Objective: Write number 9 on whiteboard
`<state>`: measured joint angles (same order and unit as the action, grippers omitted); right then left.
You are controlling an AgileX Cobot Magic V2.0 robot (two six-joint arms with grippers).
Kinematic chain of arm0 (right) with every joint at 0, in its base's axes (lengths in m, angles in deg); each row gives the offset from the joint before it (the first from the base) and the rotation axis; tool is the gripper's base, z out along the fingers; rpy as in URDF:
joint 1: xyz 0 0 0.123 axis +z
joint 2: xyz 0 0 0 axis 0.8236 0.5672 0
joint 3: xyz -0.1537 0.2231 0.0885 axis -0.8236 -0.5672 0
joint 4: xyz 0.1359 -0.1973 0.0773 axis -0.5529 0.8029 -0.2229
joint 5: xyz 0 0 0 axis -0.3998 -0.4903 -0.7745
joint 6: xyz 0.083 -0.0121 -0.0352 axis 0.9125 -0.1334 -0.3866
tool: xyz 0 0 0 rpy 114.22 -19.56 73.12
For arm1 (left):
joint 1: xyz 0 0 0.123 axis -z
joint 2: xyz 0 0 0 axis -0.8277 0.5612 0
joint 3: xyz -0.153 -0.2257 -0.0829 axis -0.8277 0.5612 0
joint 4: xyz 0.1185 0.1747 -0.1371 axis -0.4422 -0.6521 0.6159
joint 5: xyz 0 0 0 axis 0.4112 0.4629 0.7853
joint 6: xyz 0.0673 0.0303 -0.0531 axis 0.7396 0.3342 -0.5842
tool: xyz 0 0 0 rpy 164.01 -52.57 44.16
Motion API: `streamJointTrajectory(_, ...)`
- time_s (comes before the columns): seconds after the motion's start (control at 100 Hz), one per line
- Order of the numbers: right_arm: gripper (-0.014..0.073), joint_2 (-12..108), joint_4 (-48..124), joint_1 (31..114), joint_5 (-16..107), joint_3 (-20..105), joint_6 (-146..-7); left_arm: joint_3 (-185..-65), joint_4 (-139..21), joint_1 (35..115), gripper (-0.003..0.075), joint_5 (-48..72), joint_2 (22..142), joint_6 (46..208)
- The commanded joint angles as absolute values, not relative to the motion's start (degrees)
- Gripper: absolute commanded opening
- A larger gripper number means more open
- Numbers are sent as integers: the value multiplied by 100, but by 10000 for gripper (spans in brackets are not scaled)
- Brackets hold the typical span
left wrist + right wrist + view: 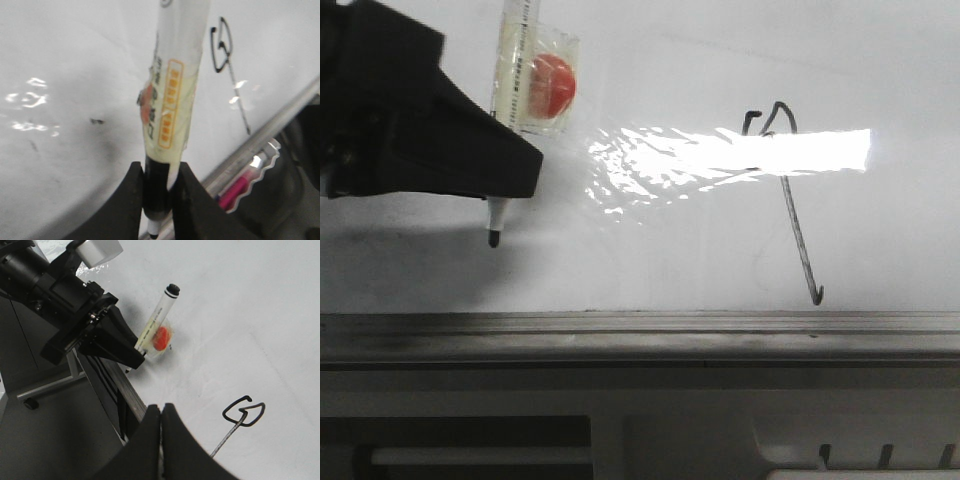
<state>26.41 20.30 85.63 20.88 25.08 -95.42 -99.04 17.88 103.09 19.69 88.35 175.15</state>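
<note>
The whiteboard (pixel 650 240) fills the front view. The number 9 (pixel 790 200) is on its right part: a small angular loop, a long slanted tail and a tiny hook. It also shows in the left wrist view (pixel 222 50) and the right wrist view (pixel 244 413). My left gripper (pixel 500 165) is shut on a white marker (pixel 172 95) with a red sticker (pixel 552 85). The marker's black tip (pixel 494 238) is well left of the 9; I cannot tell if it touches the board. My right gripper (pixel 161 410) is shut and empty, out of the front view.
A grey metal ledge (pixel 640 325) runs along the board's lower edge. Below it a tray holds a pink marker (pixel 237 187). A bright glare strip (pixel 740 152) crosses the board over the 9's loop. The left arm's black body (pixel 60 300) shows beside the board.
</note>
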Motion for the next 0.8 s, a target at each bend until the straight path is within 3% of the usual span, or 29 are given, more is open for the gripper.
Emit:
streamJointTrajectory(0.0, -69, 2639, 1958, 8526, 2377, 2675, -9528, -10260, 2127, 10831, -20, 3101, 8818, 17226)
streamJointTrajectory(0.12, -69, 2639, 1958, 8526, 2377, 2675, -9528, -10546, 2114, 11216, -20, 3703, 9061, 17088)
streamJointTrajectory(0.25, -69, 2639, 1958, 8526, 2377, 2675, -9493, -10767, 2114, 11157, -20, 3860, 9439, 16218)
streamJointTrajectory(0.7, -69, 2639, 1947, 8526, 2269, 2563, -9297, -10978, 2106, 11070, -19, 4307, 10008, 16107)
streamJointTrajectory(0.79, -69, 2639, 1947, 8526, 2234, 2556, -9297, -10978, 2106, 11070, 25, 4359, 10008, 16097)
